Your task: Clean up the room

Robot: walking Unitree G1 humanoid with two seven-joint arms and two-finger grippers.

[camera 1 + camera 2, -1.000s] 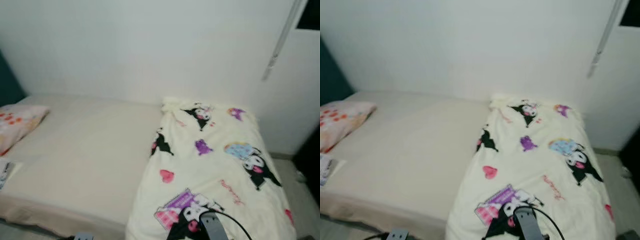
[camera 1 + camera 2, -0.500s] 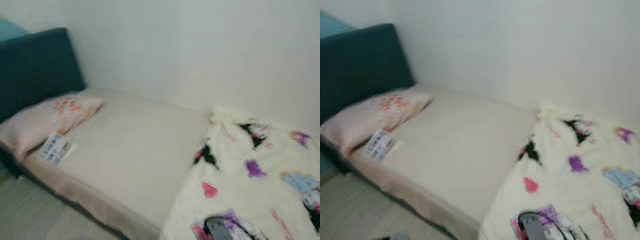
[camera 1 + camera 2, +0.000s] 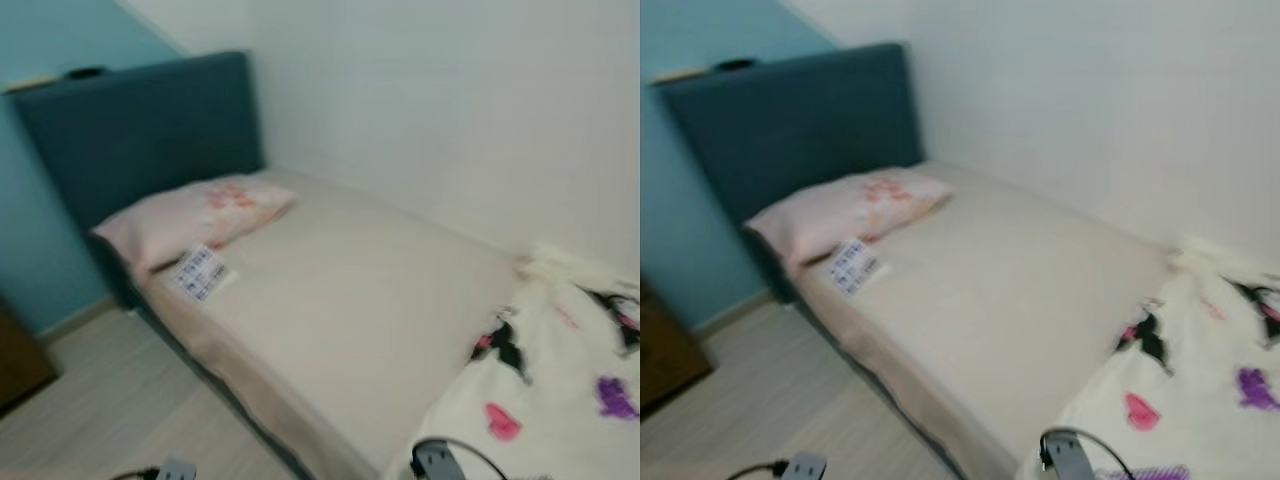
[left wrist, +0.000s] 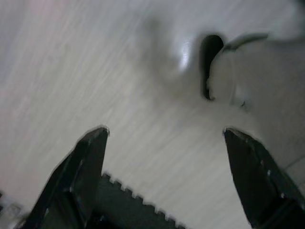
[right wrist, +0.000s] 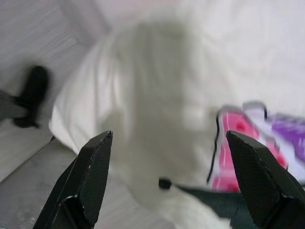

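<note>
Bed [image 3: 1020,300] set along white wall [image 3: 1090,100], beige sheet bare over most of its length, blurred in both eye views. Dark blue headboard [image 3: 790,120] at far end, against light blue wall [image 3: 680,200]. Pink pillow [image 3: 845,215] with red print lying at head end, just before headboard. Small white printed paper [image 3: 852,266] resting on sheet beside pillow, near bed's front edge. Cream blanket [image 3: 1180,390] with cartoon figures, hearts and purple shapes spread over foot end, draping past front edge. Pale wood floor [image 3: 760,400] in front of bed; dark brown furniture [image 3: 665,350] at left margin, type cannot be told. Left gripper [image 4: 164,138] hanging above floor, fingers spread wide, holding nothing; grey object beyond it, blurred, not identifiable. Right gripper [image 5: 169,143] positioned over hanging blanket edge, fingers spread wide, nothing between them; contact with blanket cannot be told.
</note>
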